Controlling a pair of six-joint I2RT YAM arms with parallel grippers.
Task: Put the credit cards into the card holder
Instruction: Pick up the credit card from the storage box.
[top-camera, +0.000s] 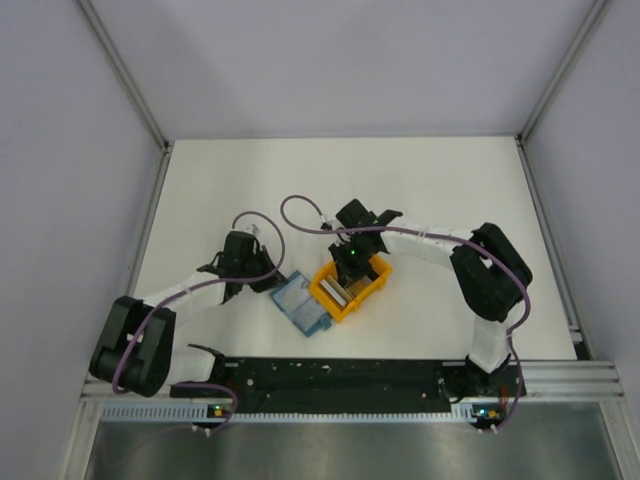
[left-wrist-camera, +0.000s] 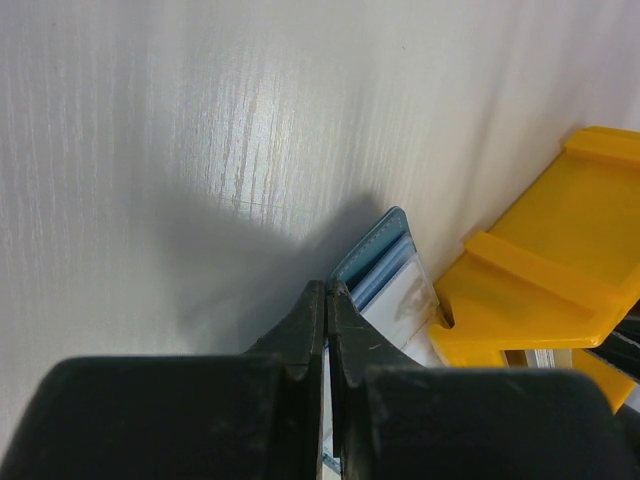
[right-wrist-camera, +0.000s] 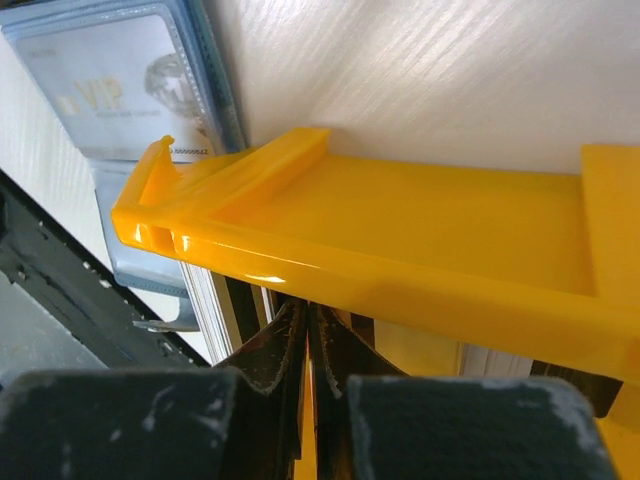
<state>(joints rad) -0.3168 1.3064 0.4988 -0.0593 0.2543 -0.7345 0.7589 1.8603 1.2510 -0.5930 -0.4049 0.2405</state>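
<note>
Sitting in the orange rack beside the open card holder on the desk, the credit cards look light, stiff, slick: pinch an exposed edge. Left jaws and right jaws are fully closed; any grip is unclear.

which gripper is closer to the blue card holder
Left. The left gripper sits shut right at the edge of the card holder; the right gripper is shut, down in the orange rack beside it.

site: robot lab test cell | evidence: bare white counter, plain grey panel walls on aluminium posts, black arm-mounting rail
</note>
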